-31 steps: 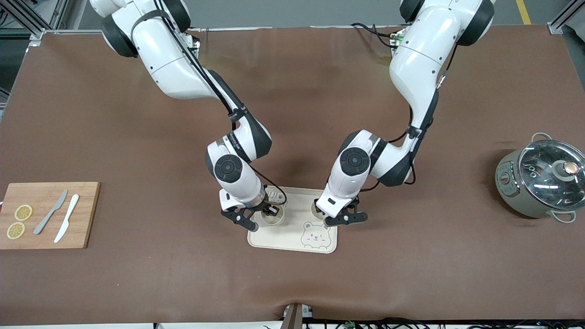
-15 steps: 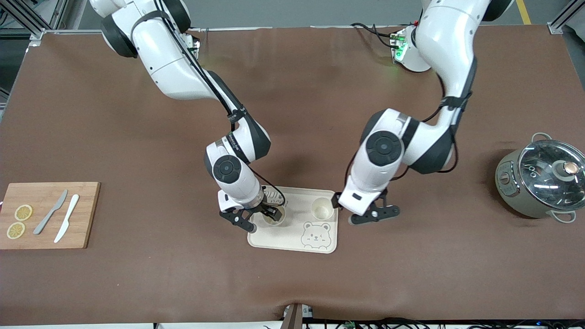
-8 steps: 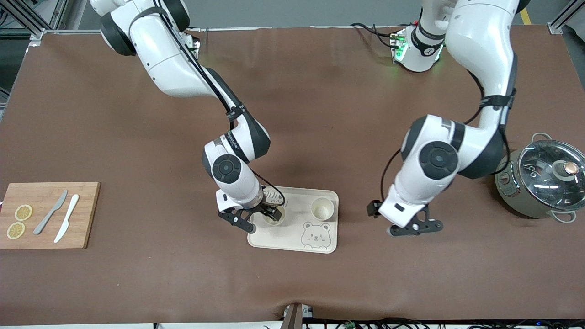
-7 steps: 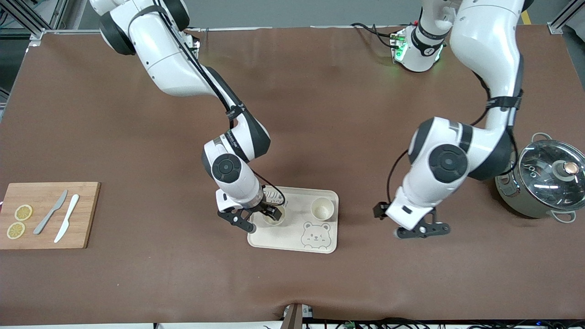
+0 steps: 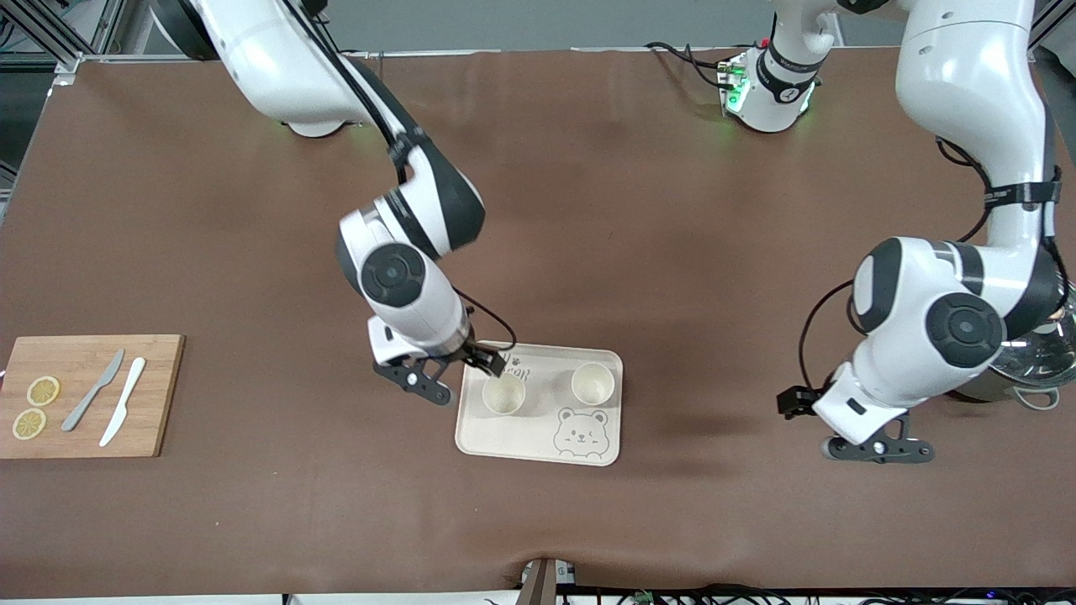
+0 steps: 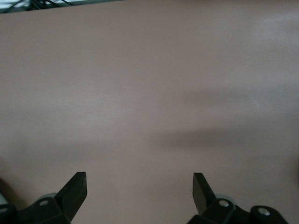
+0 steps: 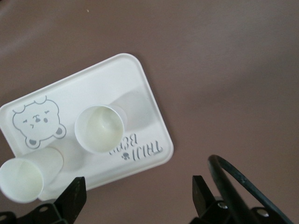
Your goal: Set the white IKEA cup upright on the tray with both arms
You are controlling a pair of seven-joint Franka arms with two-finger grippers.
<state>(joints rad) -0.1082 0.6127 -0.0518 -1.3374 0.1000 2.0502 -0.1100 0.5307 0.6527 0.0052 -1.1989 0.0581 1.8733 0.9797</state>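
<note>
The cream-white tray (image 5: 538,437) with the bear face lies at the table's middle. Two white cups stand upright on it: one (image 5: 503,394) toward the right arm's end, one (image 5: 592,384) toward the left arm's end. My right gripper (image 5: 450,374) is open and empty, in the air over the tray's edge, clear of the nearest cup. Its wrist view shows the tray (image 7: 140,93), both cups (image 7: 99,128) (image 7: 23,179) and the open right gripper (image 7: 138,196). My left gripper (image 5: 878,449) is open and empty over bare table; its wrist view shows it (image 6: 139,186) over brown mat only.
A grey pot with a glass lid (image 5: 1030,378) stands at the left arm's end, partly hidden by the left arm. A wooden cutting board (image 5: 160,395) with two knives and lemon slices lies at the right arm's end. A black cable loop (image 7: 243,182) hangs by the right gripper.
My right gripper has lifted off the cup and drawn back toward the right arm's end; that cup now stands free. My left arm has swung away from the tray to beside the pot.
</note>
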